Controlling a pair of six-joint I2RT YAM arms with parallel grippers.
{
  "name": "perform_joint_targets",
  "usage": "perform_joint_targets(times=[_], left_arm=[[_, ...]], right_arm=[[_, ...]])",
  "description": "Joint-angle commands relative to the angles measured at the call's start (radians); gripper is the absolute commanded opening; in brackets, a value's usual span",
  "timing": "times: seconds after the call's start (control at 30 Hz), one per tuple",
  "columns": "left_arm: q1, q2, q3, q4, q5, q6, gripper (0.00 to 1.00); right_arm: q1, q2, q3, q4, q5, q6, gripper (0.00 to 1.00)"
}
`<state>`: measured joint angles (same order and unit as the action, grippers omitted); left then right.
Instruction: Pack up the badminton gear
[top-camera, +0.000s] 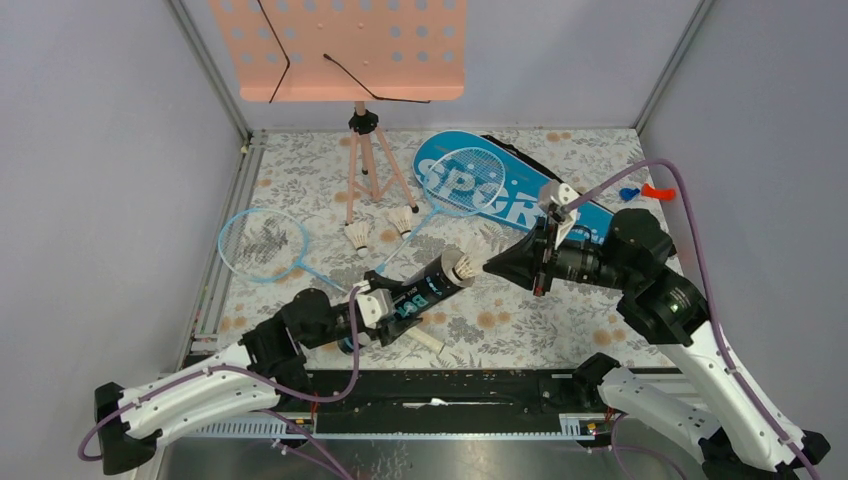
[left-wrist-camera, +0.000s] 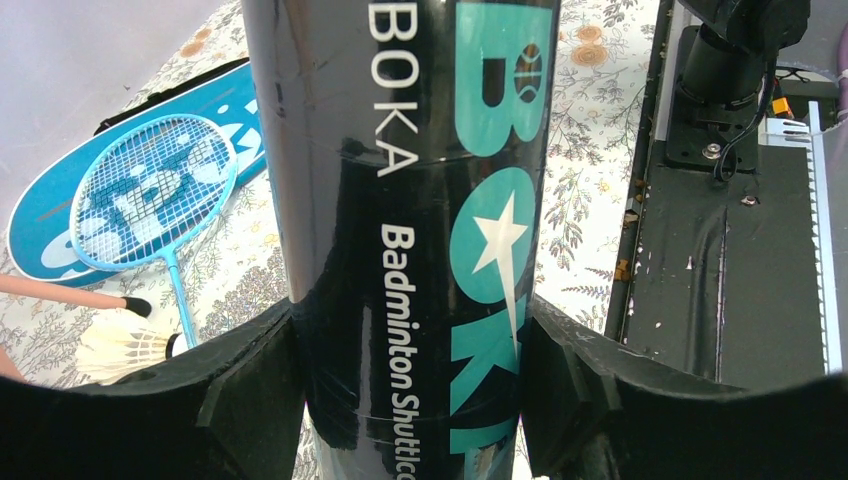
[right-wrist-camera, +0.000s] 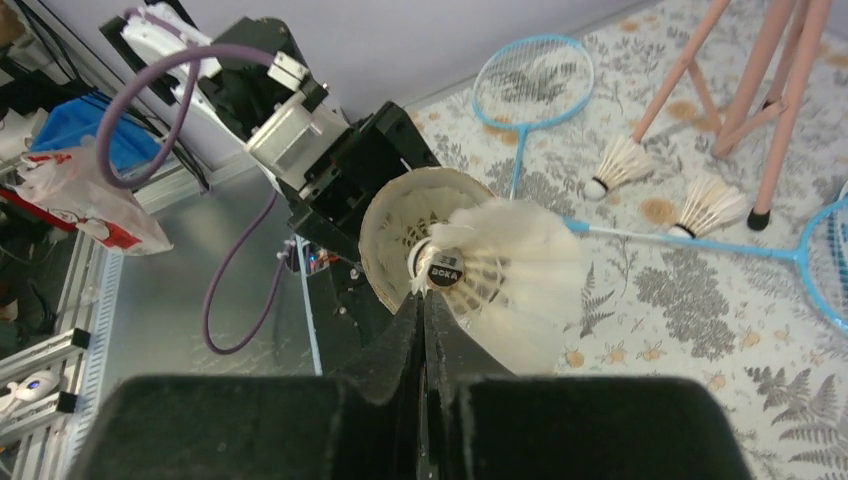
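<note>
My left gripper (top-camera: 385, 306) (left-wrist-camera: 410, 312) is shut on the long black lettered tube (top-camera: 422, 293) (left-wrist-camera: 420, 180), clamping its sides and holding it tilted above the table. The tube's open mouth (right-wrist-camera: 392, 228) faces my right gripper (top-camera: 487, 268) (right-wrist-camera: 422, 298). That gripper is shut on the feather edge of a white shuttlecock (top-camera: 470, 258) (right-wrist-camera: 505, 270) just at the mouth. Two more shuttlecocks (top-camera: 358, 235) (top-camera: 403, 219) lie on the cloth. One light-blue racket (top-camera: 262, 243) lies at the left. The other racket (top-camera: 470, 180) rests its head on the blue SPORT bag (top-camera: 520, 205).
A peach perforated music stand (top-camera: 340, 45) on a tripod (top-camera: 365, 165) stands at the back, its legs beside the loose shuttlecocks. Small red and blue clips (top-camera: 645, 190) lie at the back right. Grey walls close in both sides, and a black rail (top-camera: 440, 388) runs along the near edge.
</note>
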<state>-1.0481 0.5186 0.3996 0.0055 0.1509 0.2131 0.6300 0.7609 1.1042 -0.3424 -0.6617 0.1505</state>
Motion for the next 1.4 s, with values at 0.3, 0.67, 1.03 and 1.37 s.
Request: perform_joint_targets(times=[0.3, 0.67, 1.03, 1.37], left_arm=[[-0.002, 0.034, 0.041, 0.109, 0.103, 0.06, 0.11], [-0.001, 0.036, 0.017, 0.175, 0.129, 0.063, 0.11], [-0.001, 0.033, 0.007, 0.195, 0.154, 0.059, 0.11], [-0.002, 0.077, 0.032, 0.192, 0.19, 0.066, 0.11]], right_arm=[[0.045, 0.093, 0.004, 0.025, 0.027, 0.138, 0.0], [0.089, 0.129, -0.091, 0.12, -0.035, 0.259, 0.0], [0.094, 0.082, -0.09, 0.104, -0.031, 0.269, 0.0], [0.16, 0.175, -0.069, 0.072, 0.046, 0.239, 0.0]])
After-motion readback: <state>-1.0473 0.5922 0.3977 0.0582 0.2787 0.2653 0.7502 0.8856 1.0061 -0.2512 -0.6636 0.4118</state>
